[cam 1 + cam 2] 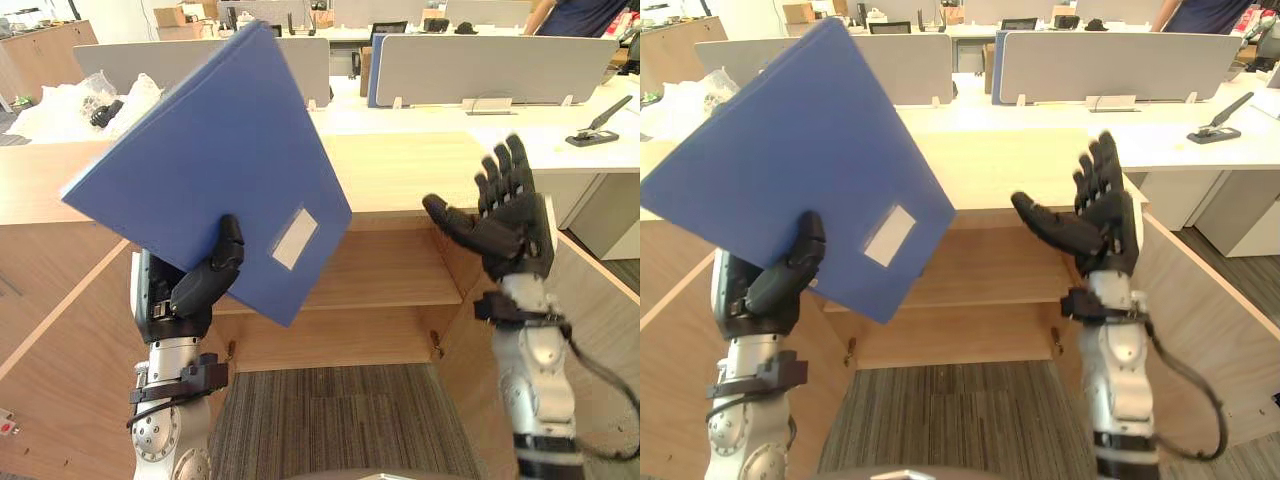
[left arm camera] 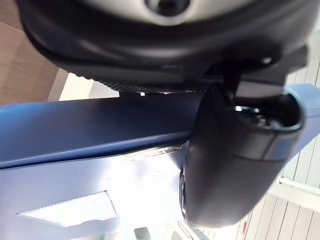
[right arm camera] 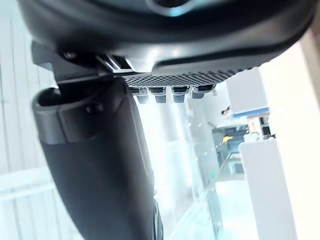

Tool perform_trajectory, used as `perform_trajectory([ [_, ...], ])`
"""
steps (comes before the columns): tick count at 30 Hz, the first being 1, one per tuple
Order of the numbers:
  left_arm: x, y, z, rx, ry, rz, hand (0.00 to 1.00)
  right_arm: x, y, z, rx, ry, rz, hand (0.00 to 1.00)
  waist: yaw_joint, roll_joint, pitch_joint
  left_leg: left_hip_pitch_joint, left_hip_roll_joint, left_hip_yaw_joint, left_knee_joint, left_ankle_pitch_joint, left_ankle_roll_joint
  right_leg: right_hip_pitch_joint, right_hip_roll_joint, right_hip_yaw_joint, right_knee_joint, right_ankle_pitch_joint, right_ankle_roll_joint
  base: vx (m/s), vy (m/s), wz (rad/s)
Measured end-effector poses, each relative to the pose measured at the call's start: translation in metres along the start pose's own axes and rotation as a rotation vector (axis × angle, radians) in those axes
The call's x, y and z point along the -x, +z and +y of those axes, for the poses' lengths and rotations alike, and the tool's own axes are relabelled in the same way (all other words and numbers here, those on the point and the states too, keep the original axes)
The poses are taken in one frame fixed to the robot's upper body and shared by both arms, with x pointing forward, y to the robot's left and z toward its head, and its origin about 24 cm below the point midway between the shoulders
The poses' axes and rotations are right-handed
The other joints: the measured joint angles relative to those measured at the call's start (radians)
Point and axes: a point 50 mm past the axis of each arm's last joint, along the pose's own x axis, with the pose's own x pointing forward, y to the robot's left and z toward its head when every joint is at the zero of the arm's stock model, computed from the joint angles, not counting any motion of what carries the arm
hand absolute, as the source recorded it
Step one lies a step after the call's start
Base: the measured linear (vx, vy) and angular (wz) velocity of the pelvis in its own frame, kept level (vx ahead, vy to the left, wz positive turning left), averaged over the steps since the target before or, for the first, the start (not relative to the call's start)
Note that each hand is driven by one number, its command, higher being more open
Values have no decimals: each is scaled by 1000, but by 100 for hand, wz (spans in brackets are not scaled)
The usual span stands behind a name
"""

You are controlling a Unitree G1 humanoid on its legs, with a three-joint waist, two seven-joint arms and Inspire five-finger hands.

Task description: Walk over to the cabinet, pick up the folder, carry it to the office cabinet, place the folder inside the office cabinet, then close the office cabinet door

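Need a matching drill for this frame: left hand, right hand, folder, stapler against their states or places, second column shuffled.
1 left hand
2 right hand
3 blue folder
4 black stapler

A lying on the white desk, far right
B open, holding nothing
C shut on the blue folder's lower edge
D held up tilted in front of the open office cabinet

Pairs: 1-C, 2-B, 3-D, 4-A

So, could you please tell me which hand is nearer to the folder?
Left. The left hand grips the folder at its lower edge; the right hand is raised open, apart on its right side.
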Motion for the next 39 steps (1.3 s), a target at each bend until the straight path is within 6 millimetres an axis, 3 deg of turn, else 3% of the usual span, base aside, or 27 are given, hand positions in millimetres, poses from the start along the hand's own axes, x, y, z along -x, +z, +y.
perform_trajectory([
  [3,-5,1,-5,-30,-78,-1,0,-32,10,2,-9,112,-16,100,2,0,0,-1,0,0,0,0,0,-1,0,0,1,0,0,0,0,0],
  [7,-8,-1,-16,-30,-204,21,0,-56,14,17,-32,304,24,100,6,0,-1,-4,1,0,0,1,1,-4,1,1,3,1,1,0,0,0],
  [12,-11,-3,-24,34,-283,36,0,-69,9,33,-58,448,87,100,9,2,-3,-7,1,3,0,2,3,-13,1,4,10,1,1,0,0,0],
  [23,-19,-3,-19,81,-310,52,0,-78,-5,45,-7,633,241,100,18,21,-17,-8,1,5,-1,7,6,-17,1,5,12,1,0,-3,-1,0],
  [24,-21,-2,-21,83,-327,45,0,-78,-4,47,10,673,253,0,22,23,-19,-8,1,5,-1,8,6,-18,1,5,12,2,-1,0,0,0],
  [29,-36,8,-29,61,-406,-31,0,-77,-2,51,15,775,278,0,44,23,-22,-13,2,2,-4,11,5,-21,3,3,12,3,-3,-4,-3,1],
  [35,-48,16,-24,39,-418,-85,0,-77,5,54,44,888,280,0,56,20,-42,-22,2,3,-1,14,5,-31,3,4,12,6,-4,0,0,0],
  [36,-48,16,-24,39,-427,-89,100,-78,5,53,44,888,275,0,56,18,-45,-22,2,3,-1,14,5,-31,3,4,12,6,-5,0,0,0],
  [39,-47,17,-23,52,-438,-94,100,-78,5,54,43,886,268,0,56,17,-49,-22,2,3,-1,15,5,-32,3,4,13,8,-6,0,0,0],
])
